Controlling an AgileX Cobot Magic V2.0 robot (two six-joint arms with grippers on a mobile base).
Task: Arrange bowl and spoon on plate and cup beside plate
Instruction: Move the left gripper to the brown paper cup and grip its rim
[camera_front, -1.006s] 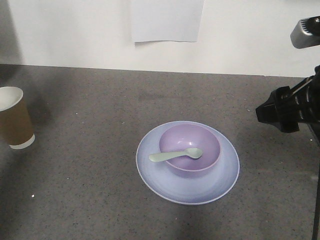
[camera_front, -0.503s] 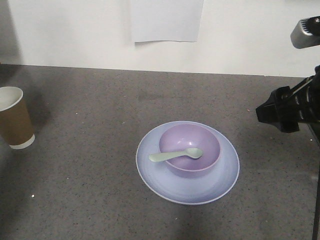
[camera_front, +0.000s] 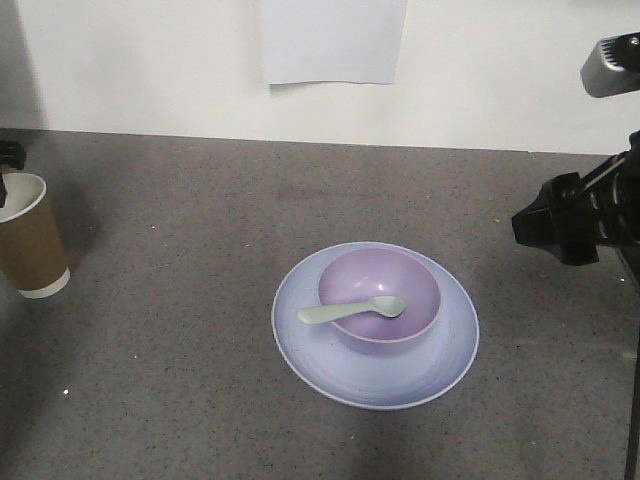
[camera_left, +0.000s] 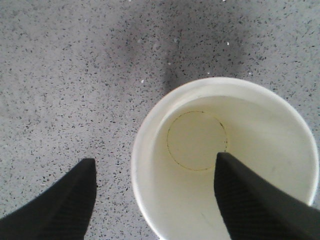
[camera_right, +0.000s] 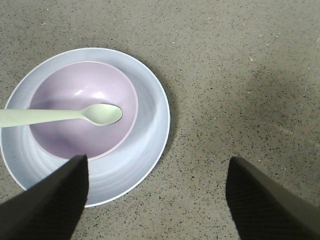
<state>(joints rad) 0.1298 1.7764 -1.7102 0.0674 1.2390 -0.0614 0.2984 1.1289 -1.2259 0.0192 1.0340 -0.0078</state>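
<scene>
The left gripper (camera_left: 152, 200) was pointed straight down, its jaws held apart, one finger (camera_left: 255, 205) inside the cup (camera_left: 225, 160) and the other outside its rim. The right gripper (camera_right: 155, 200) was likewise held downward with jaws spread wide, gripping nothing.

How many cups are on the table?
1. The cup stands at the table's far left edge, apart from the plate, which holds the bowl and spoon. No other cup shows in any view.
</scene>
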